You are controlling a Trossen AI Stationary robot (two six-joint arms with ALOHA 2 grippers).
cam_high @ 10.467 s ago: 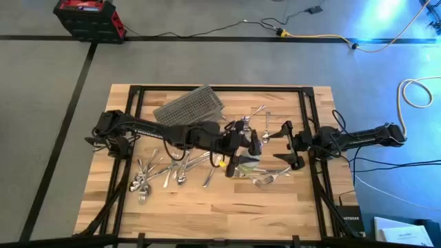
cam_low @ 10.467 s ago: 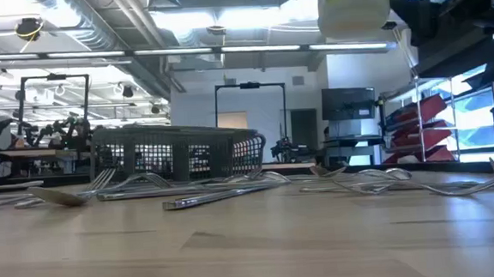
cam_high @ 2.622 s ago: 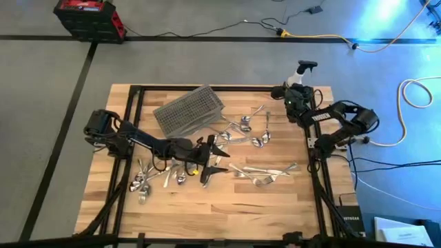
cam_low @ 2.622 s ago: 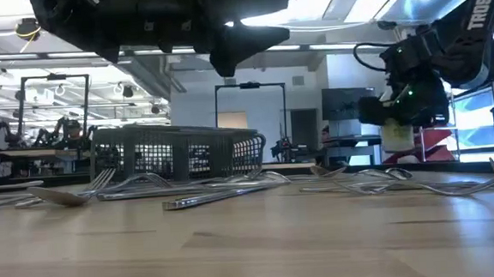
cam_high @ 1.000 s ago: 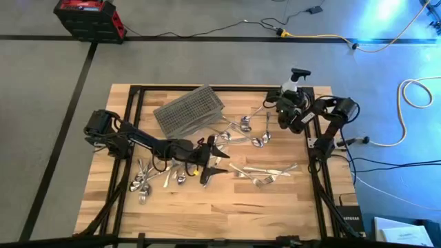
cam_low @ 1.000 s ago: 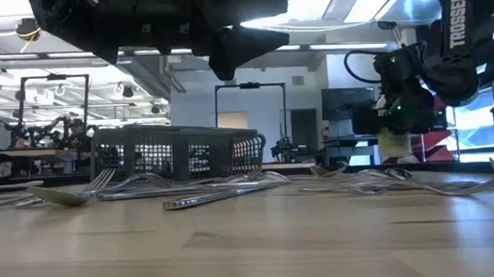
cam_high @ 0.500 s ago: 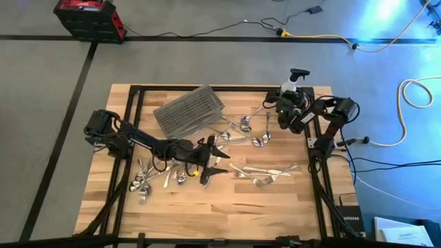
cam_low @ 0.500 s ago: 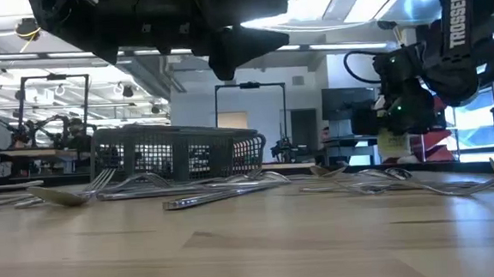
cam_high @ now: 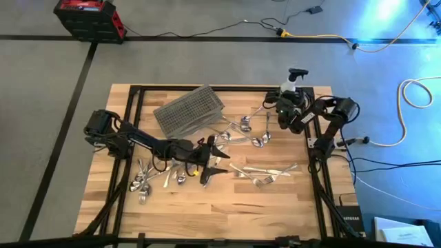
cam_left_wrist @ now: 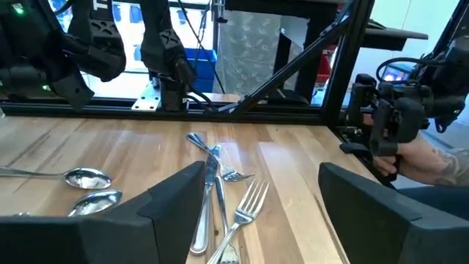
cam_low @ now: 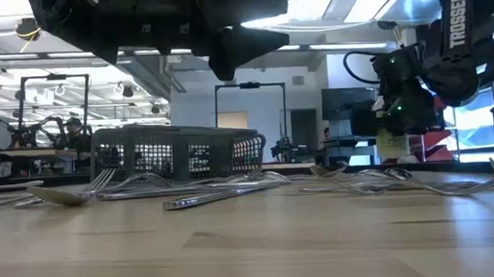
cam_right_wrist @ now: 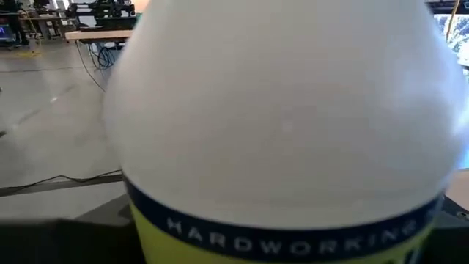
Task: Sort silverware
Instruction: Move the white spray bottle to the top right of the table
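Observation:
The silverware lies on the wooden table in loose groups: a pile of forks and spoons at the left, spoons and forks in the middle, and forks toward the right. My left gripper hangs open above the table's middle, with forks on the wood ahead of its fingers. My right gripper is at the far right corner, shut on a white spray bottle with a black trigger head. The gray mesh basket rests on the table at the far left of centre. My right gripper holds the white spray bottle by its body, about at the blue-and-yellow label band. The bottle fills the wrist view and hides part of the fingers. The bottle's lower end hangs clear of the table, with its trigger head toward the far edge.
Black frame rails run along the table's sides and far edge. A person's hand holding a black device shows beyond the table in the left wrist view. Bare wood lies along the near edge.

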